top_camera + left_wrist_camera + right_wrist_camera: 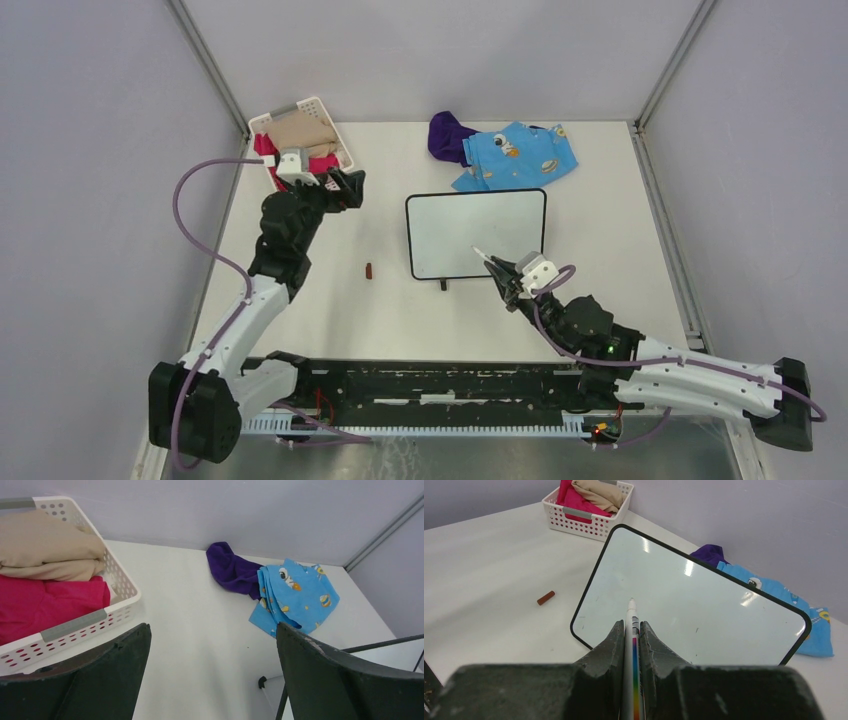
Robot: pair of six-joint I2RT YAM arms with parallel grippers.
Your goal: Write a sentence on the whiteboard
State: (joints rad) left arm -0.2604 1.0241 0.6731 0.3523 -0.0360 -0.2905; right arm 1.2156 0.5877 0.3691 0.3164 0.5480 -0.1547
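My right pincer (pixel 503 272) is clenched on the marker (pixel 484 257), whose tip points away from me over the near right part of the whiteboard (pixel 460 225); whether it touches the surface I cannot tell. The whiteboard stands propped at a slant on the tabletop (pixel 600 300) just ahead of this pincer, its long side running left to right, with no words on it. My left pincer (pixel 345 188) hangs released by the basket (pixel 318 108), well apart, so my right arm is the nearer for writing.
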